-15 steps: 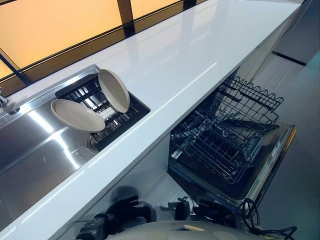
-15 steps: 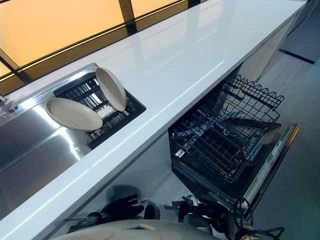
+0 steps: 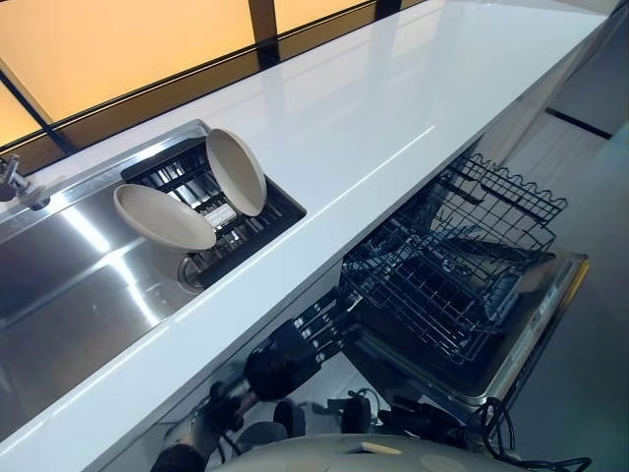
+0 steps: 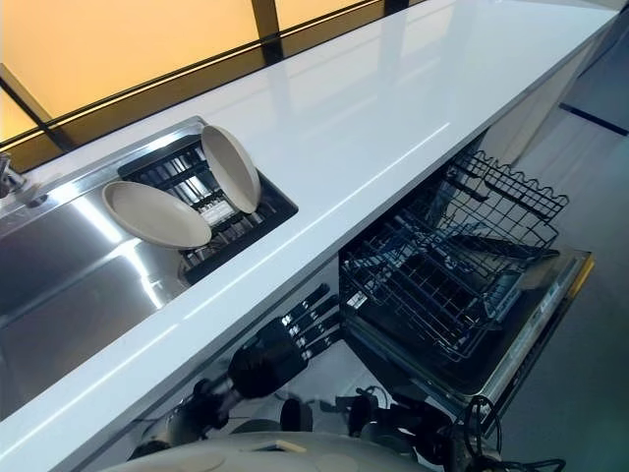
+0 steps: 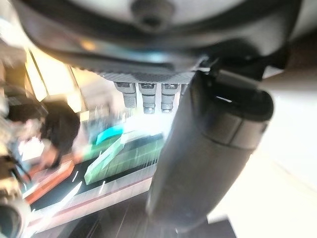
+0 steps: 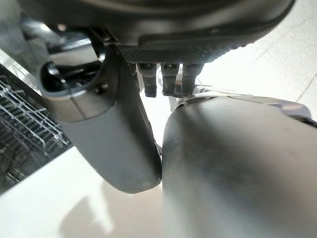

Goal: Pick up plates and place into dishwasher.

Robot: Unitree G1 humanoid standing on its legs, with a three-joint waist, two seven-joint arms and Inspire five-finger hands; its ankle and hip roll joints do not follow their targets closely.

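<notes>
Two beige plates lean in a dark drying rack (image 3: pixel 277 208) set in the steel sink (image 3: pixel 69 295). One plate (image 3: pixel 162 216) leans at a slant and the other plate (image 3: pixel 236 172) stands tilted on edge beside it. Under the counter the dishwasher is open, its door (image 3: pixel 536 329) folded down and its wire rack (image 3: pixel 447 261) pulled out with no dishes in it. My left hand (image 3: pixel 287 354) hangs below the counter's front edge, fingers straight and pointing toward the wire rack, holding nothing. My right hand (image 6: pixel 163 29) stays low beside the dishwasher, fingers relaxed.
The long white counter (image 3: pixel 393 108) runs from the sink to the far right, with a window behind it. A tap (image 3: pixel 12 177) stands at the sink's far left. Pale floor (image 3: pixel 590 393) lies past the dishwasher door.
My left hand has risen from low near the floor to just under the counter's edge, fingers now stretched toward the dishwasher rack. The camera has shifted slightly; the plates have not moved.
</notes>
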